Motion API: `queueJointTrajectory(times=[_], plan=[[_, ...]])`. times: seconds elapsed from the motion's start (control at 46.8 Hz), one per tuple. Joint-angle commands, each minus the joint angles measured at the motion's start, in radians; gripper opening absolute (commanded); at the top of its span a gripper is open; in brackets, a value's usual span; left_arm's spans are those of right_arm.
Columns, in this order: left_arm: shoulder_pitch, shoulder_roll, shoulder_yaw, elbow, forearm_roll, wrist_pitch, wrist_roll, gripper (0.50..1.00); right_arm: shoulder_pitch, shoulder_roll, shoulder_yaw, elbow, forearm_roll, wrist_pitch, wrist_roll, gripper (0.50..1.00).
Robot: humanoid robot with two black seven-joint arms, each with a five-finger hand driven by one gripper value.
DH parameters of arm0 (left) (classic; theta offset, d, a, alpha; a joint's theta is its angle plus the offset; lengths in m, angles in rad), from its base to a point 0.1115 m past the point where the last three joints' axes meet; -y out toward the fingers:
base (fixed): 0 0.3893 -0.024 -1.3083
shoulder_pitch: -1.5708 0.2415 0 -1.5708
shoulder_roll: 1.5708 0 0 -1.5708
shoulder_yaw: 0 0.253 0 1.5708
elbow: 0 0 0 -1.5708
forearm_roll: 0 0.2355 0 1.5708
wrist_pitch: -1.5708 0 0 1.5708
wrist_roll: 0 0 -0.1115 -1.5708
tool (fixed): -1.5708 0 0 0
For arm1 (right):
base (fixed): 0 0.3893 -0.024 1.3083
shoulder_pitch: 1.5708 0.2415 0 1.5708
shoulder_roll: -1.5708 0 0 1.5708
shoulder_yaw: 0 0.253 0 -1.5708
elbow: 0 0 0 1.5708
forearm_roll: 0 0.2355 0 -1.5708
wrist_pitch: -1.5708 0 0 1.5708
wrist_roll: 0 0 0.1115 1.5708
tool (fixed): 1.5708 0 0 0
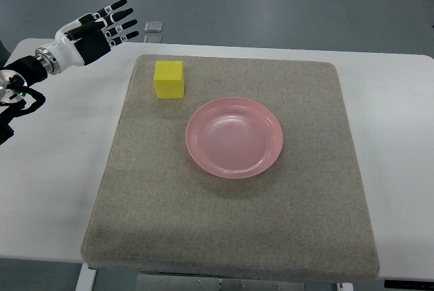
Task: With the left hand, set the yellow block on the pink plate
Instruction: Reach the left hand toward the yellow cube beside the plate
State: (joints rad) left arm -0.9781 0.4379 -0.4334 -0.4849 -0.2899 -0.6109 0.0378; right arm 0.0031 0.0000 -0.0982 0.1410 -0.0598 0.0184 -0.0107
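Reaching in from the far left, the left robot hand [102,25] hangs over the white table [61,142] with its fingers [122,28] stretched out straight and lightly fanned, holding nothing. Those fingers point to the right, roughly along the table's far edge. The yellow block [169,79] sits on the far-left part of the grey mat [230,223], to the right of the hand and nearer to the robot, clearly apart from the fingertips. It is close to a cube, so it offers no real long axis to line up with; its sides run about square to the mat's edges. The pink plate [234,137] lies just beyond the block to the right and nearer still, a small gap of mat between them, so the carry looks short once the block is gripped. Only the left arm shows (the right one is nowhere in the picture), so the left is the nearer by default. How high the hand rides above the table is hard to judge from this steep angle, and the thumb is mostly hidden behind the palm. A small flat object [154,27] lies on the floor beyond the table, too small to identify.
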Motion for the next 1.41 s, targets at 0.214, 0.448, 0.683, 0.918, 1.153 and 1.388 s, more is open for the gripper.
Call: queueJointTrajectory(times=[0.214, 0.448, 0.683, 0.918, 1.153, 1.388], plan=[[0.007, -0.033, 0.002, 0.000, -0.003, 0.000, -0.007, 0.994, 0.000, 0.000, 0.000, 0.000, 0.000, 0.000, 0.000, 0.924], [0.006, -0.024, 0.004, 0.006, 0.000, 0.000, -0.009, 0.994, 0.000, 0.000, 0.000, 0.000, 0.000, 0.000, 0.000, 0.924], [-0.031, -0.005, 0.028, 0.008, 0.188, 0.000, -0.010, 0.994, 0.000, 0.000, 0.000, 0.000, 0.000, 0.000, 0.000, 0.924], [-0.114, -0.002, 0.028, -0.004, 0.586, 0.000, -0.042, 0.994, 0.000, 0.000, 0.000, 0.000, 0.000, 0.000, 0.000, 0.924], [-0.197, -0.005, 0.030, -0.044, 0.991, 0.000, -0.111, 0.994, 0.000, 0.000, 0.000, 0.000, 0.000, 0.000, 0.000, 0.924], [-0.209, -0.010, 0.047, -0.161, 1.313, 0.063, -0.127, 0.992, 0.000, 0.000, 0.000, 0.000, 0.000, 0.000, 0.000, 0.924]])
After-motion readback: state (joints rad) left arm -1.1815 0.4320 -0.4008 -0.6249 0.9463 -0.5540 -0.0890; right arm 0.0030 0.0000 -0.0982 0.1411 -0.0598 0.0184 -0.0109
